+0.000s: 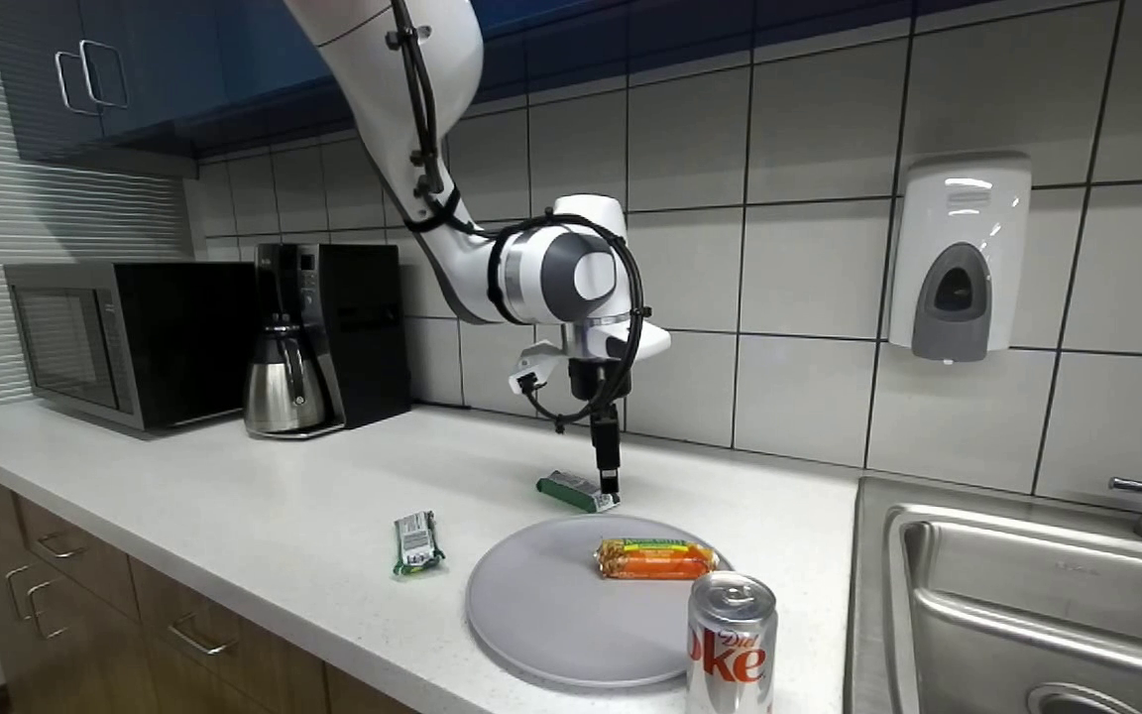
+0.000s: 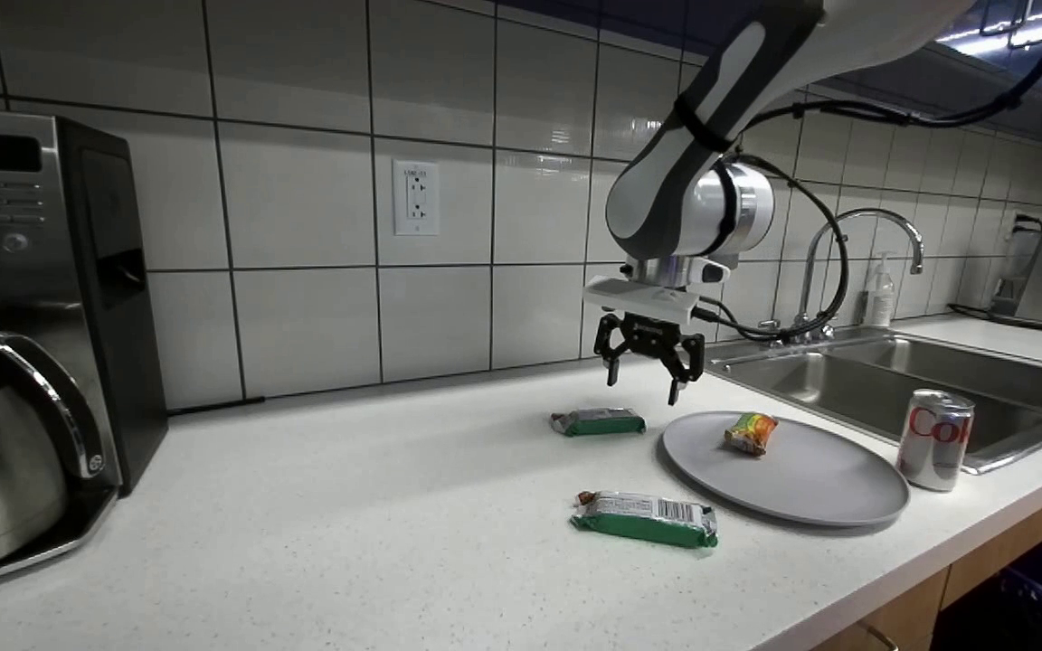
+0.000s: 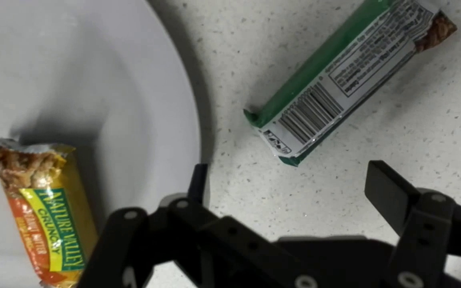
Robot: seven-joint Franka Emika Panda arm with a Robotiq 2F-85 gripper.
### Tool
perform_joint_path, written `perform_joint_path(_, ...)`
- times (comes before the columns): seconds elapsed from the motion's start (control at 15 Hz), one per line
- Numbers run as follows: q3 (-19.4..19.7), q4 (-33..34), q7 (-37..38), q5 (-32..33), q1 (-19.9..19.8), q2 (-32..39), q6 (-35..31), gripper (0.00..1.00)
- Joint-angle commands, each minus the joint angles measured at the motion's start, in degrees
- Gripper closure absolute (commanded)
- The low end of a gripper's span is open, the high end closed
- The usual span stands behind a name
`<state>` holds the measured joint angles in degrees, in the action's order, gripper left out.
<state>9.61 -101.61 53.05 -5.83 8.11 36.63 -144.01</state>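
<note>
Green-wrapped bar (image 3: 342, 82) on counter (image 2: 349, 506), claw (image 2: 643, 383) spread nearby; orange bar (image 3: 48, 216) on gray plate (image 2: 833, 479), soda can (image 2: 935, 443) beside

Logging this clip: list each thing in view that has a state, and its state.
Gripper: open, empty
Rear green bar: wrapped, lying on counter
Front green bar: wrapped, lying on counter
Plate: flat, one bar on it
Orange bar: wrapped, lying on plate
Can: upright
Coffee pot: seated in coffee maker
Microwave: shut
Drawers: shut

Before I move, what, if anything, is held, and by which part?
Nothing: the gripper is open, and only counter shows between its fingers in the wrist view. The green bar there lies apart.
</note>
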Motion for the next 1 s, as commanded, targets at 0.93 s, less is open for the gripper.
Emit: perform_joint_path(0.93, -4.0, 8.4, 11.4, -6.3, -0.4, 5.0, 5.7, 0.0)
